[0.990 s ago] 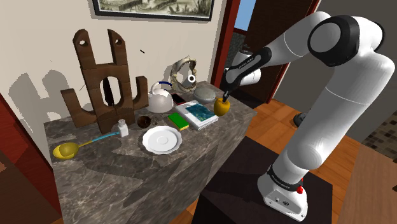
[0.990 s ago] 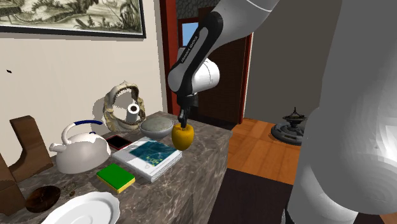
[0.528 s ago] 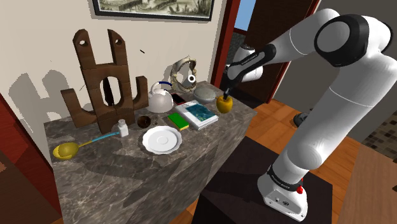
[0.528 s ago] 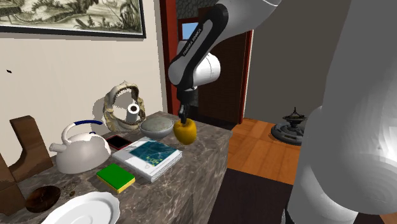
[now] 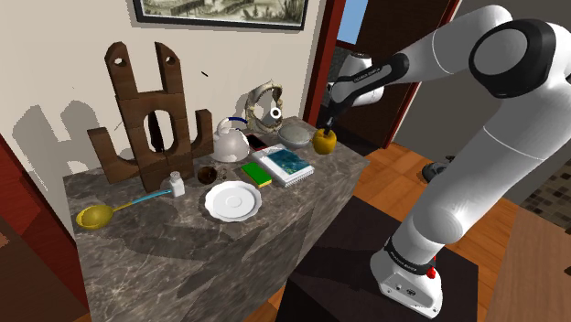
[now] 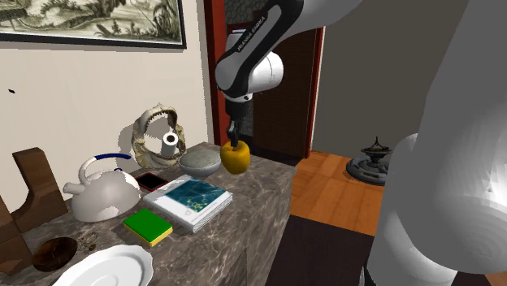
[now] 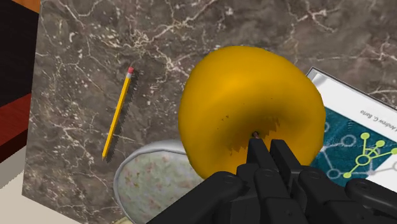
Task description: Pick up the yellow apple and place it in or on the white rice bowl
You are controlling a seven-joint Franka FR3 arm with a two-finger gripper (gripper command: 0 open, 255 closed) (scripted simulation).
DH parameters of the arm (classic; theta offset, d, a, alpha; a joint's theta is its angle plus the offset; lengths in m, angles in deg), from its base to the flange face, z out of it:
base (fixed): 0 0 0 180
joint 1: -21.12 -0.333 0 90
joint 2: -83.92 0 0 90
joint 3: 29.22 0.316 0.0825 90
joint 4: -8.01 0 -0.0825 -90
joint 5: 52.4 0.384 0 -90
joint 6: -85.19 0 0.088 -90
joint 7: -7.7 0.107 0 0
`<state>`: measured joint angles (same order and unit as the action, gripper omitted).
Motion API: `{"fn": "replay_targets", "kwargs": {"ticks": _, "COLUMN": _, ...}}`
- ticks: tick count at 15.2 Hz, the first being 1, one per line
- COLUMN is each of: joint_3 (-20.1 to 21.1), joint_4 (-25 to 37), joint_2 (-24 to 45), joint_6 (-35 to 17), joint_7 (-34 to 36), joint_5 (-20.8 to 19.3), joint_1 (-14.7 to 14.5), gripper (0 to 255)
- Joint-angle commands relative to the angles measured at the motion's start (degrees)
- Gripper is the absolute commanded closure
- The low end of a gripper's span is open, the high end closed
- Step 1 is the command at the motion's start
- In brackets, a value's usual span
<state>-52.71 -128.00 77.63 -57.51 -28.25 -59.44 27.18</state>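
It was plainly a room in somebody's home, a hallway or dining corner by the look of it. A framed print (image 5: 220,11) hung on the cream wall (image 5: 55,64) above a dark marble-topped sideboard (image 5: 183,242). On that stood a white kettle (image 5: 231,144), a white plate (image 5: 232,199), a book (image 5: 286,165) and a big wooden structure (image 5: 146,119) kept as ornament. Beside it was a red door frame (image 5: 335,37), and warm wooden boards (image 5: 522,265) covered the floor.
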Motion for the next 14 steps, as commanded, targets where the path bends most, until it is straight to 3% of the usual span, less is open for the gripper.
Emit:
{"fn": "replay_targets", "kwargs": {"ticks": 1, "joint_3": 0.24, "joint_4": 0.71, "joint_2": -0.86, "joint_6": 1.56, "joint_7": 0.43, "joint_5": -0.37, "joint_1": -0.04, "gripper": 255}}
{"fn": "replay_targets", "kwargs": {"ticks": 14, "joint_3": 1.28, "joint_4": 6.52, "joint_2": -5.79, "joint_6": 12.1, "joint_7": 1.18, "joint_5": -1.66, "joint_1": 0.02, "gripper": 255}}
